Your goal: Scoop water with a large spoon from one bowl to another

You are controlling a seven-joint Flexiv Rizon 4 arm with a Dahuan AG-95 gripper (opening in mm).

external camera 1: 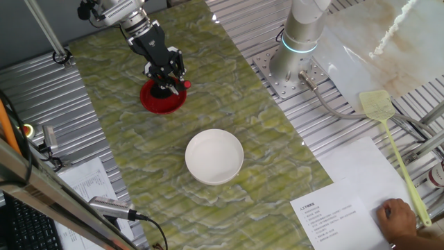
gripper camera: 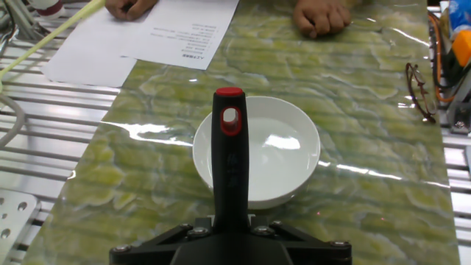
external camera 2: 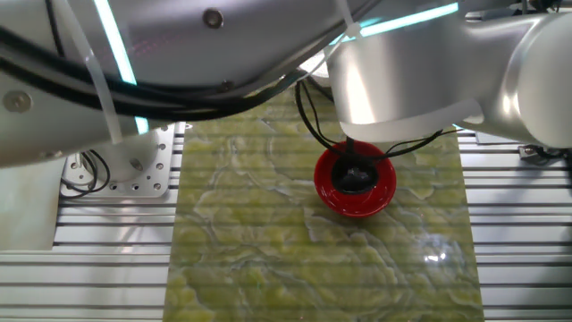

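My gripper [external camera 1: 165, 73] is shut on the black handle of the large spoon [gripper camera: 229, 165], whose red tip [gripper camera: 229, 94] points away in the hand view. The spoon's round head [external camera 2: 355, 178] sits down inside the red bowl [external camera 2: 322, 192], which lies under the gripper at the far left of the mat [external camera 1: 149, 103]. The white bowl [external camera 1: 214, 156] stands in the middle of the mat, apart from the gripper; it also shows in the hand view [gripper camera: 294, 154] beyond the handle. Water does not show clearly in either bowl.
A green marbled mat [external camera 1: 229, 97] covers the table. A yellow-green fly swatter [external camera 1: 388, 132] lies at the right. Printed paper [external camera 1: 347, 201] and a person's hand [external camera 1: 399, 217] are at the near right. The arm's base [external camera 1: 302, 42] stands at the back.
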